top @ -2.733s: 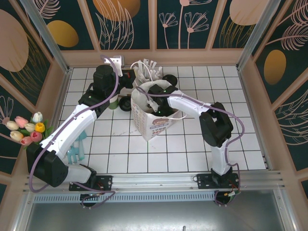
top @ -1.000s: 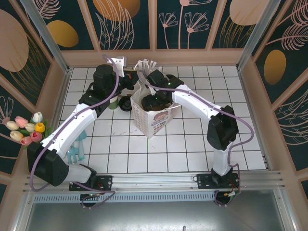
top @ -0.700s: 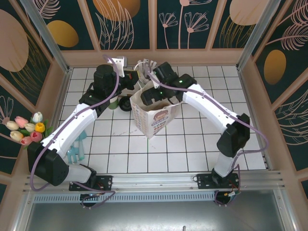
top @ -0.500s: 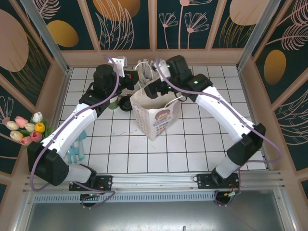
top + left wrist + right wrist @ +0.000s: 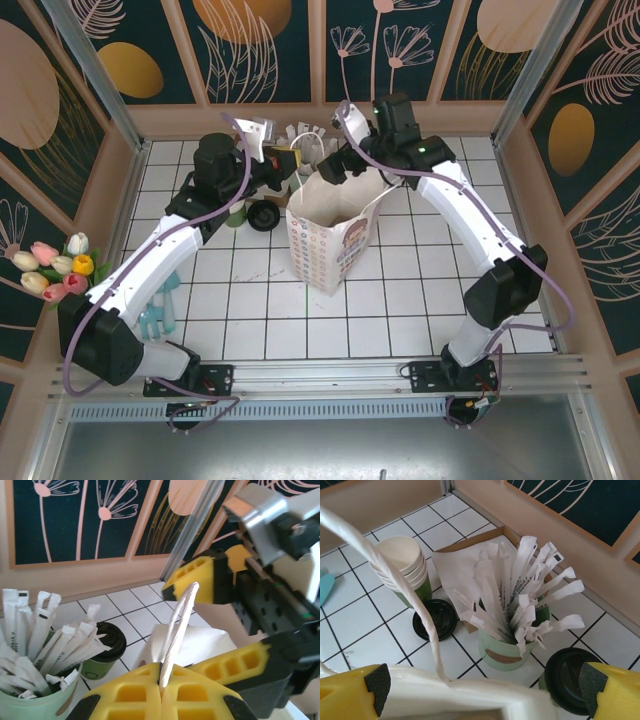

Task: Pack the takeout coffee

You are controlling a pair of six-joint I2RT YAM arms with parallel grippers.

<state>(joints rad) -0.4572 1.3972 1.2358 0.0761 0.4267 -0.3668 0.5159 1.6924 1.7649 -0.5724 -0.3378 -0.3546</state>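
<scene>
- The small dark-green paper cup with black lid (image 5: 566, 678) stands on the tiles just beside the pale-green straw holder (image 5: 506, 652), outside the white printed paper bag (image 5: 335, 245). Not packed yet!
- The left gripper (image 5: 160, 690) is clamped on the bag's white twisted handle (image 5: 175, 625), and the right gripper (image 5: 482, 692) hovers wide open, empty.
- Left to do, I'd say: grab the cup and lower it in.
- The bag's bottom is hidden.

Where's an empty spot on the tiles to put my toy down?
Bare tiles lie between the paper bag and the front rail, and right of the bag towards the side wall. The back is crowded: straw holder, stacked cups, loose lid, takeout coffee.
</scene>
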